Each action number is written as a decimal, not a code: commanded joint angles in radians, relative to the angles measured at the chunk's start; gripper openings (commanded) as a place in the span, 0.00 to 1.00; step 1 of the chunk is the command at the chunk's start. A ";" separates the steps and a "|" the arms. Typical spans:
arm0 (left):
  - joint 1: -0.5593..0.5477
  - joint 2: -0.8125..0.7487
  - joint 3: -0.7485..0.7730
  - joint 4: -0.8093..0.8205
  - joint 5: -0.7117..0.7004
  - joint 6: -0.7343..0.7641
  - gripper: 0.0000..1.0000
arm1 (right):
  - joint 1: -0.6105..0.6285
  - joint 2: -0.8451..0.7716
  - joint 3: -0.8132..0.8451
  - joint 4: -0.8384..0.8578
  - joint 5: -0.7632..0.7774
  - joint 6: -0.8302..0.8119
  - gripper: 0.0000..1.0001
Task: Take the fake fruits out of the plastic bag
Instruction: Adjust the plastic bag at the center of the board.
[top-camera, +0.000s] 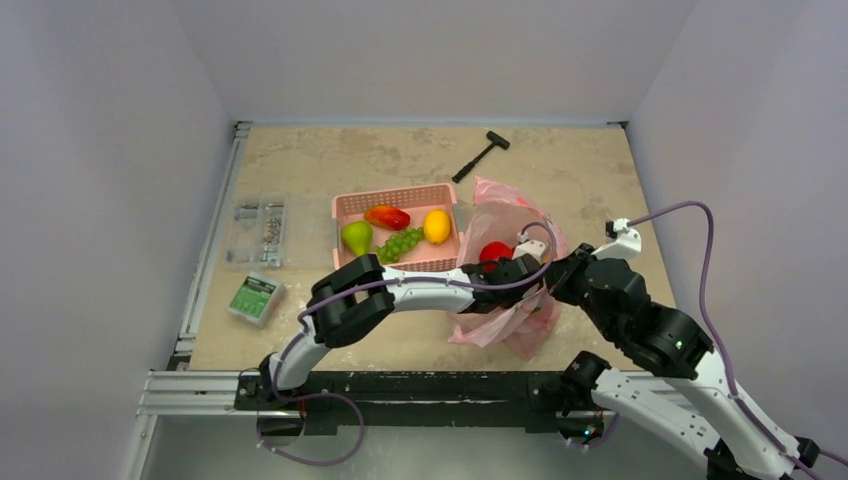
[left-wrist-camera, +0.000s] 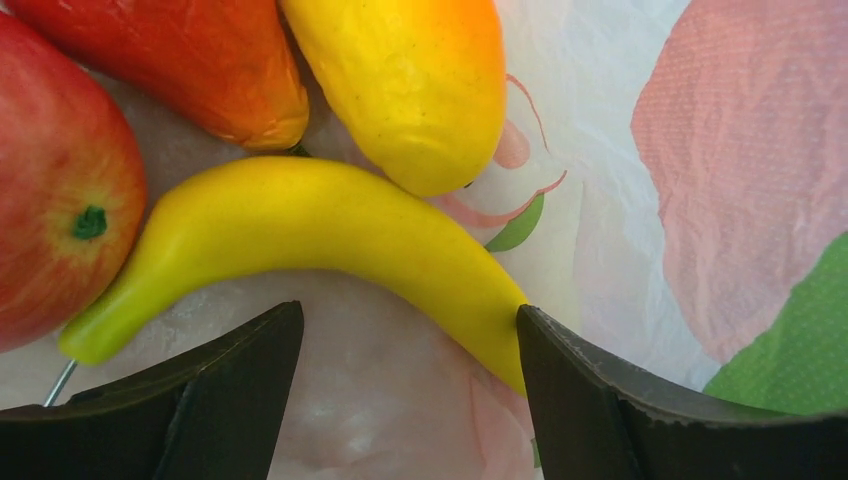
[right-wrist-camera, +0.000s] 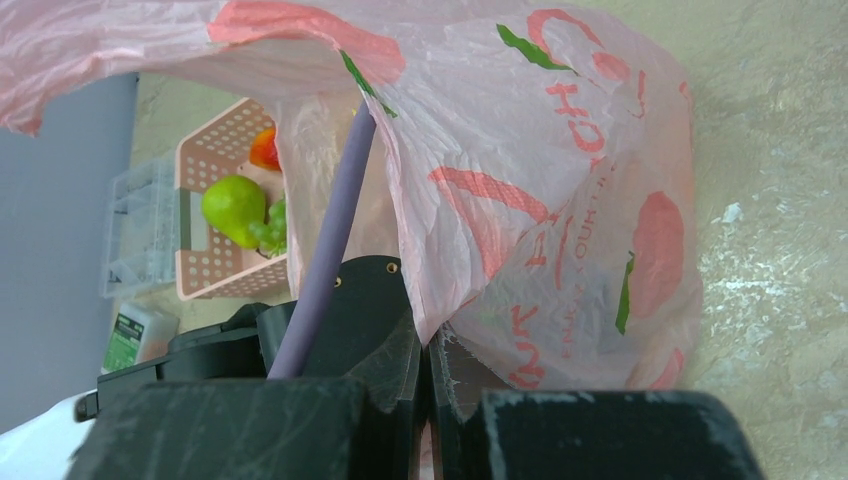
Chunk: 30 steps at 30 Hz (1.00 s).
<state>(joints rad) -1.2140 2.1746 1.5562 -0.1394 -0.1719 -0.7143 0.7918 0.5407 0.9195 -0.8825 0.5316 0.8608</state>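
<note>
**1. Materials and shapes**
- The plastic bag (top-camera: 500, 205) is thin, crinkled, translucent pink film printed with red and green shapes.
- It lies on the mottled beige, stone-patterned counter (top-camera: 400, 150), just right of the rigid pink perforated basket (top-camera: 395, 197).
- The left wrist view shows glossy moulded fruits resting on the film inside the bag:
  - a curved yellow banana (left-wrist-camera: 320, 230);
  - a round red apple (left-wrist-camera: 50, 190) with a green stem socket;
  - an orange-yellow oval fruit (left-wrist-camera: 410, 80) with a blunt rounded end.
- A red-orange fruit (left-wrist-camera: 190, 60) with wrinkled skin sits between the apple and the oval fruit.
- The banana lies across below these three, with its narrow end beside the apple.

**2. Left claw**
- The left claw (left-wrist-camera: 410, 315) is inside the bag.
- Its matte black, wedge-shaped fingers (left-wrist-camera: 220, 400) stand wide apart and clamp nothing.
- The banana's other end reaches the inner edge of the finger on the right of that view. Contact cannot be confirmed.
- The opposite finger is clear of the banana.

**3. Right claw**
- The right claw (right-wrist-camera: 430, 350) has scuffed black fingers that are closed together and clamped on a fold of the bag's film at the mouth edge.
- From the pinch, the film rises and drapes overhead.
- A purple cable (right-wrist-camera: 330, 230) runs up beside it.
</note>
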 joint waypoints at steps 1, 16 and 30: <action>-0.002 0.050 0.026 -0.061 -0.048 0.037 0.74 | 0.000 -0.010 -0.006 0.021 0.013 -0.016 0.00; 0.019 -0.103 0.014 -0.079 -0.001 0.156 0.14 | 0.000 -0.012 -0.012 -0.002 0.021 0.002 0.00; 0.025 -0.314 -0.040 -0.075 0.018 0.188 0.00 | 0.001 -0.015 -0.014 -0.011 0.023 0.014 0.00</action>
<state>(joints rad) -1.1923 1.9560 1.5333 -0.2344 -0.1631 -0.5549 0.7910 0.5278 0.9085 -0.8921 0.5537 0.8646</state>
